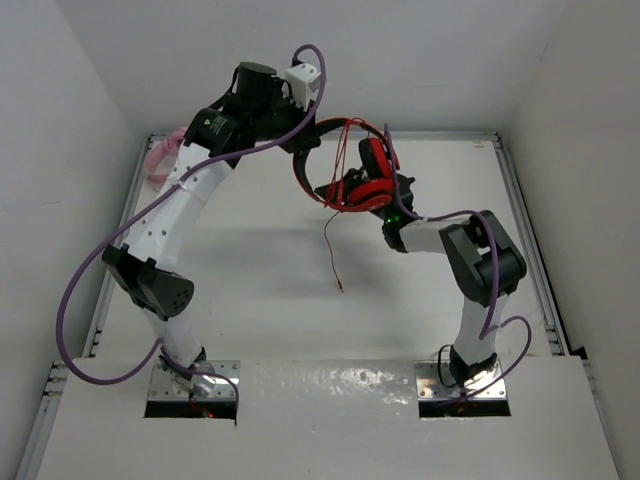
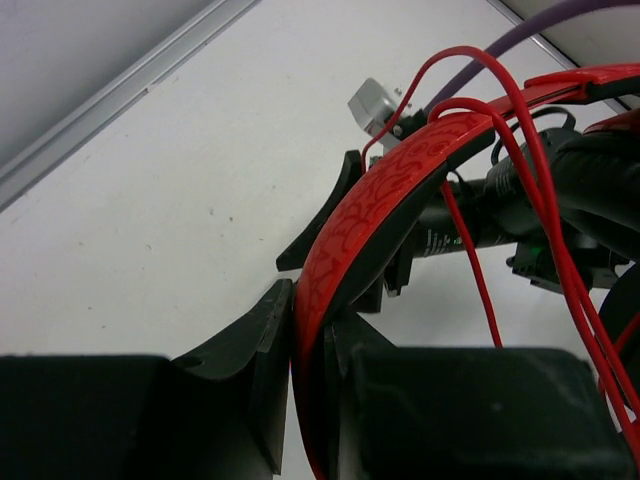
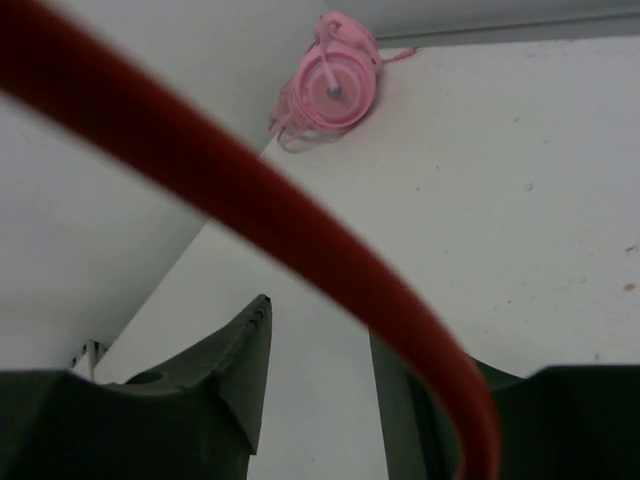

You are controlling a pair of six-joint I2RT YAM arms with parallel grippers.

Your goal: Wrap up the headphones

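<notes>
The red headphones (image 1: 365, 185) hang in the air over the back middle of the table. My left gripper (image 1: 305, 150) is shut on their black-and-red headband (image 2: 370, 220), which sits between the two fingers (image 2: 262, 340) in the left wrist view. Loops of thin red cord (image 2: 545, 200) lie over the headband, and a loose end of the cord (image 1: 328, 240) hangs down to the table. My right gripper (image 1: 395, 195) is beside the ear cups. In the right wrist view it (image 3: 320, 320) is open, and a blurred red cord (image 3: 300, 240) crosses close in front of its right finger.
Pink headphones (image 1: 165, 150) lie at the back left corner of the table, also in the right wrist view (image 3: 330, 85). Grey rails edge the table on the left (image 1: 125, 220) and right (image 1: 525, 220). White walls enclose the space.
</notes>
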